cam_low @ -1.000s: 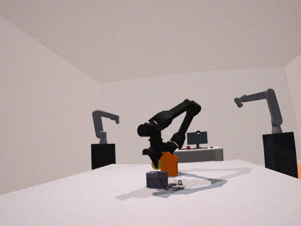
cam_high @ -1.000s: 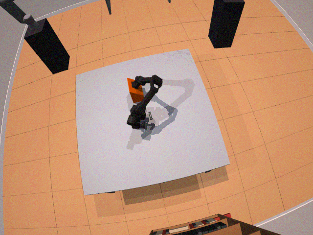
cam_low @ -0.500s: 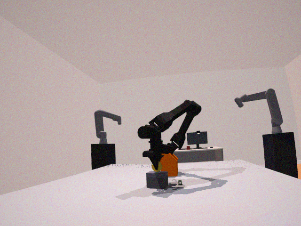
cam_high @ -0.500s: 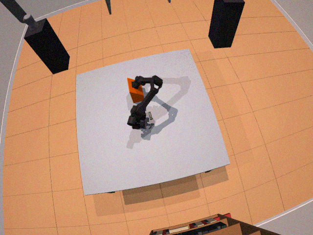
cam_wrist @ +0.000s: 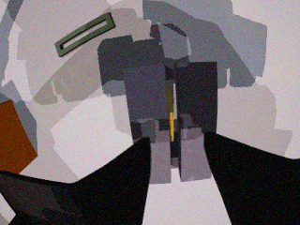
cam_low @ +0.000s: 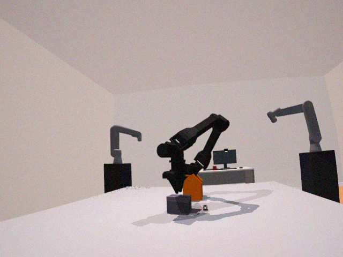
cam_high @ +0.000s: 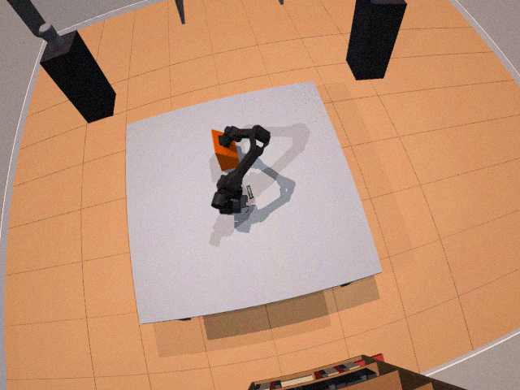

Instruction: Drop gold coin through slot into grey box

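Note:
The gripper (cam_low: 178,192) (cam_wrist: 177,136) points down just above the grey box (cam_low: 178,205) (cam_wrist: 145,94). Its fingers are parted, with nothing held between them. The gold coin (cam_wrist: 172,127) shows in the wrist view as a thin yellow strip on edge in line with the dark slot of the lid, below the fingertips. No coin stands out above the lid in the exterior view; how deep it sits cannot be told. The dark-green holder (cam_low: 205,209) (cam_wrist: 89,37) lies empty beside the box. The arm largely hides the box in the top view.
An orange house-shaped block (cam_high: 227,160) (cam_low: 193,188) (cam_wrist: 14,141) stands on the pale table (cam_high: 188,268) (cam_low: 96,235) behind the box, close to the arm's base. Black pedestals (cam_high: 80,84) (cam_high: 374,41) stand on the floor beyond the table.

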Robot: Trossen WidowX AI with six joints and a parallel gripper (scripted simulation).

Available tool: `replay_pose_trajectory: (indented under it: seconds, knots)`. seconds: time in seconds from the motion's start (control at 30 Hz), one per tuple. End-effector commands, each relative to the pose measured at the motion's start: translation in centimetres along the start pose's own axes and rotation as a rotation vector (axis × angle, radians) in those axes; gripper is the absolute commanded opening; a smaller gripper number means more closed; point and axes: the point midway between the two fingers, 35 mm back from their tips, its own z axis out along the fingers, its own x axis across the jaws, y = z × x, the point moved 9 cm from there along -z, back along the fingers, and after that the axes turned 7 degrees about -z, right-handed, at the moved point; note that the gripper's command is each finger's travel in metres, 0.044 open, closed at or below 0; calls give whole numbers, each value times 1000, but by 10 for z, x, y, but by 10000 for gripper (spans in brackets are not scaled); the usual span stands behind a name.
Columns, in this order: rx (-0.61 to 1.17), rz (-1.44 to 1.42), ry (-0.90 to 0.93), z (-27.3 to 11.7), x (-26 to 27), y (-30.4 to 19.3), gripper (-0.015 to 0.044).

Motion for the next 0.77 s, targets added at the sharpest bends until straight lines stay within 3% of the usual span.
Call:
replay_pose_trajectory:
  seconds: [0.0, 0.17, 0.3, 0.73]
  knots:
    - [0, -1, 0, -4, 0, 0, 213]
    - [1, 1, 0, -20, 0, 0, 344]
    - [-5, 4, 4, -58, 3, 1, 440]
    - [-6, 4, 5, -60, 3, 1, 440]
